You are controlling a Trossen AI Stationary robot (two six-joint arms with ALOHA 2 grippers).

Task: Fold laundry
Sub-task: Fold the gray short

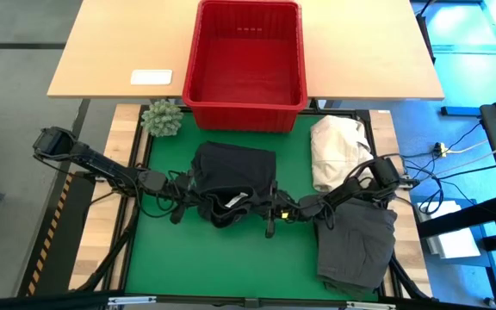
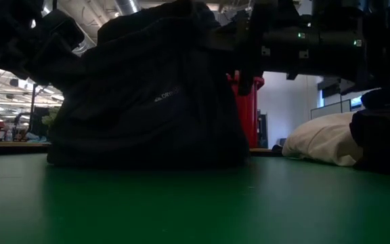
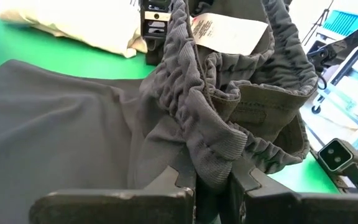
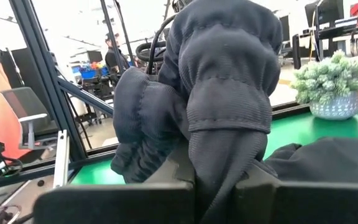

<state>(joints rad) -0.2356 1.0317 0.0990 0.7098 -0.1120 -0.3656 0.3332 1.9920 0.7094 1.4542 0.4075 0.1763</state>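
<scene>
Item, black garment (image 1: 233, 172): lies on the green mat (image 1: 196, 258) between my two grippers, its elastic waistband lifted off the mat; my left gripper (image 1: 198, 199) is clamped on the band's one side, my right gripper (image 1: 272, 213) on the other, both pinching ribbed cloth. Item, folded grey garment (image 1: 357, 245): beneath my right arm, behind that gripper. Items beyond my grippers: cream heap (image 1: 337, 151) on the right, red basket (image 1: 244, 62) ahead, small plant (image 1: 163, 118) beyond the left.
</scene>
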